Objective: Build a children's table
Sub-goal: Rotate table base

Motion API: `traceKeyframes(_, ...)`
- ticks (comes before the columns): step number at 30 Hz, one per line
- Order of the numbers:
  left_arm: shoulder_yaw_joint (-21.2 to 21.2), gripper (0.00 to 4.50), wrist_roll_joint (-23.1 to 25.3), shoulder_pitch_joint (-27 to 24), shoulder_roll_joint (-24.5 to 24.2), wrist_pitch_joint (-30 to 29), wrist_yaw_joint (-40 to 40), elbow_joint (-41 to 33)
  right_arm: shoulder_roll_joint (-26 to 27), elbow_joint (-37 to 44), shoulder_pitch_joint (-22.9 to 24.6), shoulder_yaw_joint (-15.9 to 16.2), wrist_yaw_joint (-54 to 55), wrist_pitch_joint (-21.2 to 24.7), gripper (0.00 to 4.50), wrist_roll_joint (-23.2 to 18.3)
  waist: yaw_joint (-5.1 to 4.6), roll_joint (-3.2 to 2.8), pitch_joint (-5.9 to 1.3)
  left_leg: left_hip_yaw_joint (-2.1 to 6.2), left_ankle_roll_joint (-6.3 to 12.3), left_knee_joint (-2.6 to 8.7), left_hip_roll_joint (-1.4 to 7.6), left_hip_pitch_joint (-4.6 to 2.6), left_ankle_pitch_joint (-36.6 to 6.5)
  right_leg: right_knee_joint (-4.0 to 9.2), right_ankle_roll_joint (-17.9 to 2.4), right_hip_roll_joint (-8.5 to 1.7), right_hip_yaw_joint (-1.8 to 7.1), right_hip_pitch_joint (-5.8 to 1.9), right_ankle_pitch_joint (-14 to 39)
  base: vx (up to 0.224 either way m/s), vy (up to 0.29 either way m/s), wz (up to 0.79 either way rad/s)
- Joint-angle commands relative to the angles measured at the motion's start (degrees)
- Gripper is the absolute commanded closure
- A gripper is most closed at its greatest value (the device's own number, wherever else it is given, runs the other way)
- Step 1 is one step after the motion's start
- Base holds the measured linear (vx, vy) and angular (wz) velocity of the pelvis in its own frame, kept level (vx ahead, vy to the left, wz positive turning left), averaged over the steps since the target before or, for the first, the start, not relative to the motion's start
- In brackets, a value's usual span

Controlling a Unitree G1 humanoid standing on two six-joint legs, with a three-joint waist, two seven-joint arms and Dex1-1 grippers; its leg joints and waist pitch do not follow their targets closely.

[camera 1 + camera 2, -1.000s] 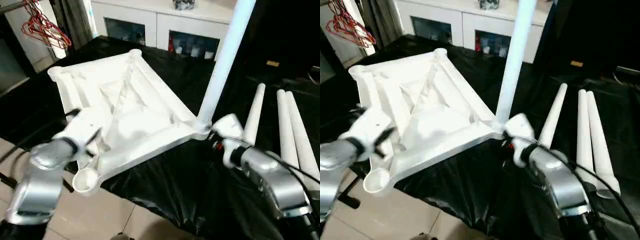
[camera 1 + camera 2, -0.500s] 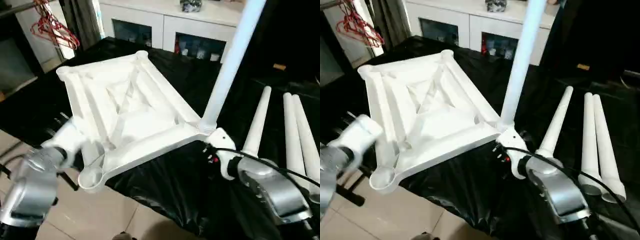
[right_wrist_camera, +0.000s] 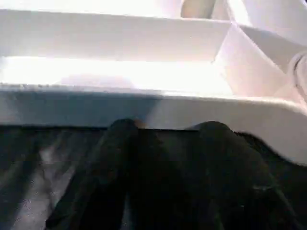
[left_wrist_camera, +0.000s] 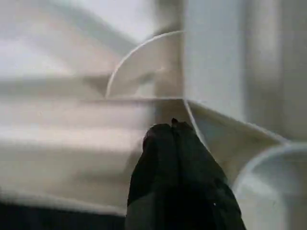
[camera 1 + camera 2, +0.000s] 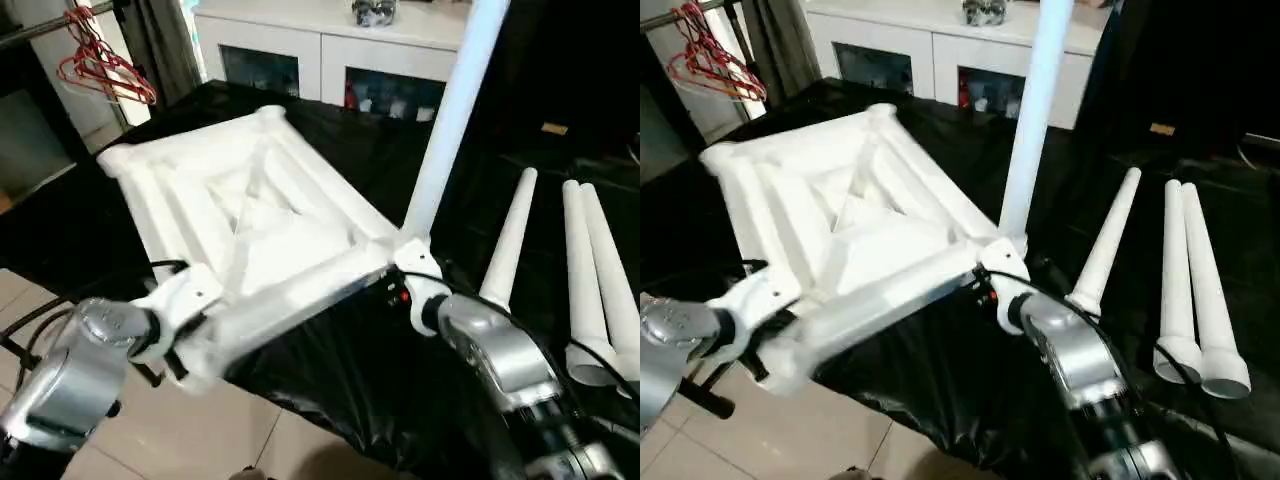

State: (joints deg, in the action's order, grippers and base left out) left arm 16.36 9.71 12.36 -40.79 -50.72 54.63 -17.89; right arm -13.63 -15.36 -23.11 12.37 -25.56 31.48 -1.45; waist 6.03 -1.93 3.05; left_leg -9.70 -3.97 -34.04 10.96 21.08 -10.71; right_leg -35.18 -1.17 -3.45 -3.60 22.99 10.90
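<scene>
The children's table's white top [image 5: 250, 215] lies upside down on the black cover, its ribbed underside up. One leg [image 5: 450, 120] stands upright in the near right corner socket. Three more legs [image 5: 510, 240] lie side by side to the right. My left gripper [image 4: 173, 125] is at the top's near left corner, shut, its tip against a rib beside a round socket [image 4: 144, 62]. My right gripper [image 3: 168, 127] sits low at the near rim [image 3: 144, 108], right by the upright leg's corner. Its fingers [image 3: 120, 158] stand apart over the black cover, tips at the rim.
A white cabinet [image 5: 330, 60] with glass doors stands behind the table. Red hangers [image 5: 100, 70] hang at the far left. The black cover [image 5: 340, 370] drapes over the near edge, with tiled floor [image 5: 200, 440] below.
My left gripper has shut and moved in onto the top's near left corner. My right gripper's fingers have narrowed and it has drawn closer under the leg's corner. The view has shifted a little.
</scene>
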Motion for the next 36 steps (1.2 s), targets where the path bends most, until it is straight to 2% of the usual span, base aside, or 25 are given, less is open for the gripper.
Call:
traceKeyframes(1,3.48,4.50,-2.80,1.53,0.70,1.48,4.33,-1.68,0.78,-2.11,-1.71,1.14,0.65,-1.74,2.44,0.72,0.07,0.04,-3.61,0.75,-0.51,4.08,1.63,-0.48,-8.47,3.60,-10.94,-4.37,2.92,-2.64,8.74,0.000,0.000,0.00)
traceKeyframes(5,6.34,4.50,-2.99,5.27,6.59,3.79,2.81,2.18,0.95,-4.09,-2.76,1.10,1.72,-2.85,2.83,1.54,-0.11,0.19,-3.74,0.53,-0.33,3.80,1.47,-0.28,-6.50,3.42,-11.03,-4.15,2.91,-2.95,6.08,0.000,0.000,0.00)
traceKeyframes(6,6.66,4.50,-2.99,5.80,7.24,4.13,2.50,2.86,1.03,-4.58,-2.97,1.02,1.81,-3.15,2.83,1.64,-0.08,0.24,-3.76,0.52,-0.25,3.76,1.50,-0.32,-7.05,3.50,-10.97,-4.29,2.95,-2.99,6.69,0.000,0.000,0.00)
traceKeyframes(11,8.29,4.50,-1.92,11.90,15.73,10.16,-3.33,14.22,0.88,-6.58,-3.57,0.58,2.11,-4.56,3.43,2.53,-0.23,0.54,-3.69,0.48,-0.14,3.74,1.34,-0.11,-7.92,4.07,-9.84,-4.24,2.90,-3.16,9.84,0.000,0.000,0.00)
traceKeyframes(13,8.71,4.50,-0.82,14.92,18.73,13.46,-6.14,20.13,0.69,-7.00,-3.66,0.59,2.23,-5.04,3.54,2.91,-0.11,0.04,-3.84,0.50,-0.21,3.58,1.28,-0.31,-8.11,4.18,-9.39,-4.19,2.86,-3.07,10.27,0.000,0.000,0.00)
traceKeyframes(14,8.71,4.50,-0.82,14.92,18.73,13.46,-6.14,20.13,0.69,-7.00,-3.66,0.59,2.23,-5.04,3.63,2.91,-0.17,0.30,-3.87,0.55,-0.21,3.67,1.37,-0.31,-8.62,4.28,-9.14,-4.16,2.79,-3.15,10.68,0.000,0.000,0.00)
traceKeyframes(16,8.41,4.50,-0.09,17.55,21.21,16.41,-8.70,25.21,0.45,-6.53,-3.29,0.48,2.30,-5.19,3.77,3.18,-0.29,0.38,-3.75,0.67,-0.06,3.80,1.34,0.02,-8.94,4.45,-8.77,-4.24,2.66,-3.30,12.04,0.000,0.000,0.00)
traceKeyframes(17,7.80,4.50,0.29,20.03,23.51,19.09,-11.41,30.00,0.17,-5.75,-2.80,0.24,2.51,-5.25,3.88,3.44,-0.28,0.02,-3.79,0.48,-0.15,3.59,1.21,-0.38,-9.62,4.91,-8.35,-4.05,2.70,-2.94,12.87,0.000,0.000,0.00)
traceKeyframes(18,7.67,4.50,0.57,20.60,23.90,20.05,-12.45,31.42,0.10,-5.38,-2.64,0.06,2.72,-5.18,3.98,3.48,-0.12,-0.33,-4.02,0.63,-0.34,3.54,1.32,-0.42,-9.36,4.56,-8.54,-4.13,2.73,-3.13,11.97,0.000,0.000,0.00)
traceKeyframes(19,7.56,4.50,0.91,21.16,24.22,21.10,-13.60,32.88,0.03,-4.94,-2.47,-0.14,2.99,-5.09,4.06,3.52,-0.12,0.01,-4.06,0.71,-0.25,3.58,1.42,-0.22,-8.97,4.49,-8.50,-4.17,2.67,-3.25,10.88,0.000,0.000,0.00)
traceKeyframes(21,7.81,4.50,2.66,22.91,24.48,27.93,-17.94,38.16,-0.04,-2.33,-1.69,-1.99,4.53,-3.48,4.06,3.01,-0.06,-0.19,-4.01,0.85,-0.08,3.64,1.40,0.04,-8.63,4.45,-8.42,-4.15,2.59,-3.35,10.35,0.000,0.000,0.00)
traceKeyframes(22,7.70,4.50,2.86,23.00,24.46,28.70,-18.68,38.61,0.21,-0.93,-1.44,-3.43,5.59,-2.29,4.06,2.39,-0.09,-0.07,-4.23,0.91,-0.09,3.56,1.36,0.00,-8.05,4.25,-7.91,-4.18,2.62,-3.53,9.53,0.000,0.000,0.00)
traceKeyframes(23,7.20,4.50,2.93,22.95,24.42,29.83,-19.78,38.96,0.77,1.60,-1.03,-6.16,7.36,-0.65,4.06,1.05,-0.16,-0.30,-4.15,0.90,0.01,3.56,1.34,0.08,-7.78,4.27,-7.87,-4.09,2.65,-3.49,9.06,0.000,0.000,0.00)
traceKeyframes(24,7.20,4.50,2.93,22.95,24.42,29.83,-19.78,38.96,0.77,1.60,-1.03,-6.16,7.36,-0.65,4.06,1.05,-0.16,-0.10,-4.34,0.95,0.07,3.52,1.47,-0.01,-7.16,4.01,-8.15,-4.17,2.64,-3.52,7.73,0.000,0.000,0.00)
traceKeyframes(25,6.53,4.50,2.47,22.31,24.18,29.75,-19.65,37.66,1.29,3.93,-0.73,-8.57,8.27,-0.25,4.06,-0.59,-0.21,-0.22,-4.32,0.84,0.28,3.48,1.51,-0.09,-6.96,4.03,-8.67,-4.21,2.68,-3.37,6.95,0.000,0.000,0.00)
traceKeyframes(26,5.28,4.50,1.13,20.96,23.85,30.00,-18.61,35.16,2.10,6.92,-0.53,-12.58,8.88,0.18,4.06,-3.99,-0.20,-0.22,-4.34,0.83,0.41,3.45,1.57,-0.11,-6.89,3.89,-8.96,-4.26,2.72,-3.39,6.58,0.000,0.000,0.00)
traceKeyframes(27,4.89,4.50,0.62,20.50,23.79,29.85,-18.15,34.27,2.23,7.49,-0.57,-13.54,9.07,0.31,3.91,-4.76,-0.11,-0.50,-4.39,0.92,0.47,3.50,1.65,-0.10,-6.73,3.78,-9.26,-4.40,2.72,-3.43,6.28,0.000,0.000,0.00)
traceKeyframes(28,3.02,4.50,-1.73,18.02,23.42,27.96,-16.15,29.06,1.97,8.94,-1.17,-16.82,10.33,0.75,3.80,-6.39,-0.18,-0.46,-4.31,0.85,0.55,3.57,1.89,-0.24,-7.34,3.77,-9.90,-4.38,2.68,-3.24,6.11,0.000,0.000,0.00)
traceKeyframes(29,2.85,4.50,-1.94,17.76,23.36,27.76,-15.97,28.49,1.91,9.00,-1.25,-17.08,10.48,0.77,3.80,-6.45,-0.19,-0.49,-4.31,0.98,0.33,3.66,2.07,-0.19,-7.21,3.57,-10.42,-4.60,2.66,-3.34,5.94,0.000,0.000,0.00)
traceKeyframes(30,2.58,4.50,-2.49,17.24,23.18,27.81,-15.79,27.57,1.75,9.17,-1.42,-17.64,10.82,0.88,3.73,-6.38,-0.21,-0.55,-4.20,0.71,0.35,3.57,1.86,-0.30,-7.38,3.76,-10.66,-4.20,2.65,-2.99,6.27,0.000,0.000,0.00)
traceKeyframes(32,2.05,4.50,-4.82,14.95,22.04,28.61,-13.67,23.22,1.26,9.15,-2.01,-18.99,12.28,2.65,3.50,-5.71,-0.27,-0.56,-4.09,0.58,0.30,3.61,1.62,-0.26,-8.04,3.97,-10.66,-4.10,2.65,-3.01,7.48,0.000,0.000,0.00)
traceKeyframes(33,1.91,4.50,-5.26,14.40,21.77,28.72,-13.42,22.17,1.15,9.13,-2.15,-19.28,12.82,3.26,3.41,-5.41,-0.19,-0.13,-4.04,0.57,0.27,3.63,1.61,-0.31,-8.16,4.02,-10.57,-4.16,2.65,-3.05,8.04,0.000,0.000,0.00)
traceKeyframes(34,1.46,4.50,-6.33,13.36,21.36,28.77,-13.05,20.02,0.91,8.99,-2.46,-19.97,14.13,4.35,3.35,-4.76,-0.08,-0.56,-3.96,0.59,0.09,3.69,1.59,-0.33,-8.52,4.08,-10.15,-4.12,2.64,-2.90,9.64,0.000,0.000,0.00)
traceKeyframes(35,0.68,4.50,-7.76,12.45,21.03,28.47,-12.54,17.73,0.68,8.76,-2.77,-20.77,15.39,5.06,3.28,-4.28,-0.07,-0.57,-4.03,0.63,-0.16,3.67,1.65,-0.39,-8.48,4.04,-10.03,-4.19,2.67,-2.92,9.73,0.000,0.000,0.00)
traceKeyframes(36,0.55,4.50,-7.99,12.31,20.98,28.42,-12.46,17.38,0.64,8.72,-2.82,-20.89,15.59,5.16,3.28,-4.21,-0.14,-0.84,-3.91,0.67,-0.58,3.81,1.71,-0.33,-9.04,4.14,-9.97,-4.19,2.66,-2.89,10.15,0.000,0.000,0.00)
